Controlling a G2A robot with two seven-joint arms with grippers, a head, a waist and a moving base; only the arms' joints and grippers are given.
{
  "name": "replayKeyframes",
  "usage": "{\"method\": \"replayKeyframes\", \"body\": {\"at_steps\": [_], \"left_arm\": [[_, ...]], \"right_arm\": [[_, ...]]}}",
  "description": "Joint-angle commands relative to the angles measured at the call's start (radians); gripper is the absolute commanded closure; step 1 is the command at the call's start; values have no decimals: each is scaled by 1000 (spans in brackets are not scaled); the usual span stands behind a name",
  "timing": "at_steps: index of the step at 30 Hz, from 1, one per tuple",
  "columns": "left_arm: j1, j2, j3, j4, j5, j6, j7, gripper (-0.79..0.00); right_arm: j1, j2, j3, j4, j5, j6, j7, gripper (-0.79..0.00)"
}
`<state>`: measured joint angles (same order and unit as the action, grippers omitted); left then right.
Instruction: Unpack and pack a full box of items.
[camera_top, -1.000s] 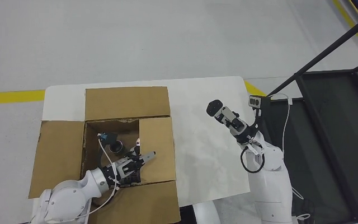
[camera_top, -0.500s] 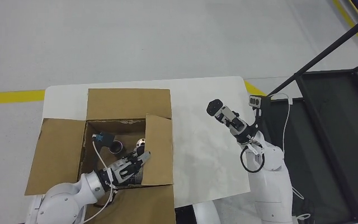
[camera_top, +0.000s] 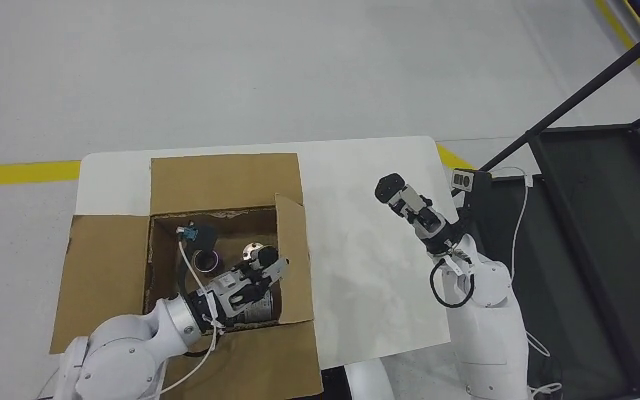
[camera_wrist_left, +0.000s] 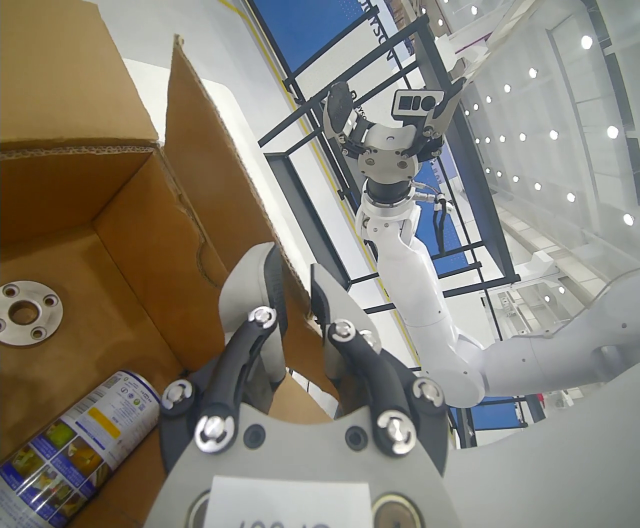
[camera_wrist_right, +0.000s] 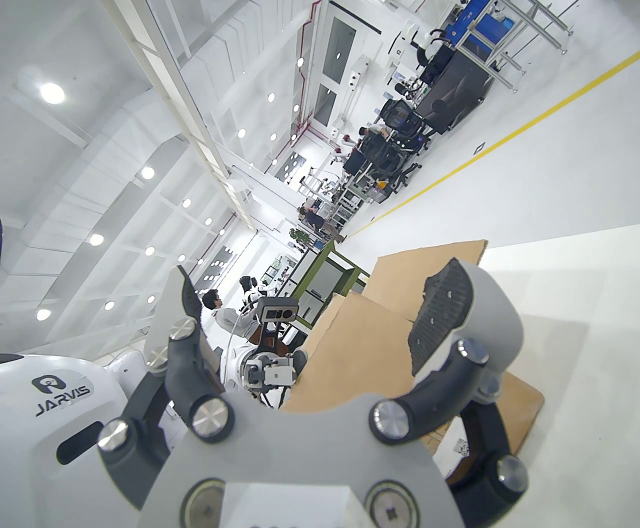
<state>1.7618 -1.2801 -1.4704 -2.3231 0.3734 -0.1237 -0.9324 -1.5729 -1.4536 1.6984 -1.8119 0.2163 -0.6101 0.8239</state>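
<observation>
Left claw (camera_wrist_left: 295, 295): we see it pinching the box flap (camera_wrist_left: 215, 175)
Right claw (camera_wrist_right: 315, 300): spread wide, empty
Progress: we judge unpacking unstarted; can (camera_wrist_left: 75, 440), flange (camera_wrist_left: 22, 314) inside

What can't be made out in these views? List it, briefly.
- Left wrist view: one end of the can, cut off by the picture's edge.
- Top view: most of the can, covered by the left gripper.
- Top view: the blue cable plug on the left arm's camera, too small to show detail.
- Right wrist view: the box's inside, hidden behind its raised flap.

Printed label on the can (camera_wrist_left: 75, 440), wording illegible
</observation>
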Motion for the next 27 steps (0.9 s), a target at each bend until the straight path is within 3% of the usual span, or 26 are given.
{"method": "replayKeyframes", "body": {"at_steps": [1,18,27], "left_arm": [[-21,1,18,4,6,12,10,-785],[-184,-14,198,102,-81,151,278,-785],[-234,-21,278,164,-147,230,328,-785]], "right_arm": [[-1,4,3,-1,3,-5,-11,-785],[-5,32,72,-1,60,-51,-114,-785],[-1,48,159,5,150,-119,-170,-785]]}}
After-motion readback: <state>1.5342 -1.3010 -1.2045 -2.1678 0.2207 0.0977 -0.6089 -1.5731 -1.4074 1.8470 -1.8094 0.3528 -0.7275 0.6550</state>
